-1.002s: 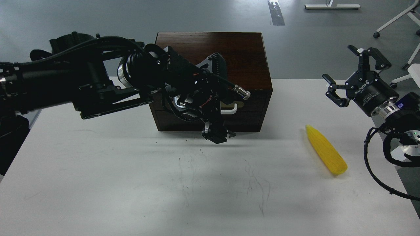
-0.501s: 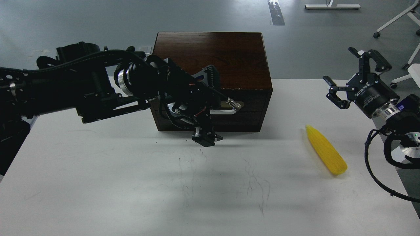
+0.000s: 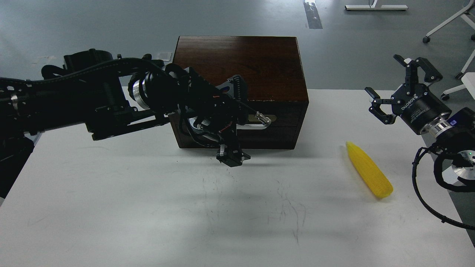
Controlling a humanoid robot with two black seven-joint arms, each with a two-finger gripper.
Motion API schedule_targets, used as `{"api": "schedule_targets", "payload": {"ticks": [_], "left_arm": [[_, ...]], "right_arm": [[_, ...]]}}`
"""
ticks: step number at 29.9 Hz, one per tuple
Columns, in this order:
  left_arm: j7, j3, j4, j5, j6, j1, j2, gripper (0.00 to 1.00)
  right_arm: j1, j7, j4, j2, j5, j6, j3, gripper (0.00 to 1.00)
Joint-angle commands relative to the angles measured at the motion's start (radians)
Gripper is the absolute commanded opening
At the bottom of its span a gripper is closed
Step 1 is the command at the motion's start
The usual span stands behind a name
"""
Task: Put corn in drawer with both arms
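On the counter: we see these
Corn: lying right of the cabinet
Drawer: closed
Left pincer: at drawer front, state unclear
Right pincer: fingers spread, empty

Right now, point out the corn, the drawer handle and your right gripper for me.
corn (image 3: 369,170): head view, middle of the yellow cob lying on the table.
drawer handle (image 3: 259,127): head view, right end of the white bar.
right gripper (image 3: 399,83): head view, open space between its spread fingers.
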Motion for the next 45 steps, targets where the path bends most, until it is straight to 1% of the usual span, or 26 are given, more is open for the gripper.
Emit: {"api": "schedule_targets", "payload": {"ticks": [1, 11, 33, 38, 40, 45], "left_arm": [[0.000, 0.000, 0.003, 0.001, 0.000, 0.000, 0.000, 0.98], [0.000, 0.001, 0.032, 0.003, 0.000, 0.003, -0.002, 0.98], [0.000, 0.003, 0.047, 0.029, 0.000, 0.047, 0.000, 0.98], [0.000, 0.003, 0.018, 0.029, 0.000, 0.047, -0.002, 0.98], [0.000, 0.003, -0.030, 0.023, 0.000, 0.046, 0.014, 0.98], [0.000, 0.012, -0.084, 0.021, 0.000, 0.047, 0.038, 0.98]], "right_arm": [[0.000, 0.000, 0.000, 0.000, 0.000, 0.000, 0.000, 1.00], [-0.003, 0.000, 0.000, 0.000, 0.000, 0.000, 0.000, 1.00], [-0.015, 0.000, 0.003, -0.001, 0.000, 0.002, 0.001, 1.00], [-0.017, 0.000, 0.003, -0.001, 0.000, 0.002, 0.003, 1.00], [-0.018, 0.000, 0.003, -0.001, 0.000, 0.002, 0.003, 1.00], [-0.023, 0.000, 0.003, -0.008, 0.000, 0.002, 0.003, 1.00]]}}
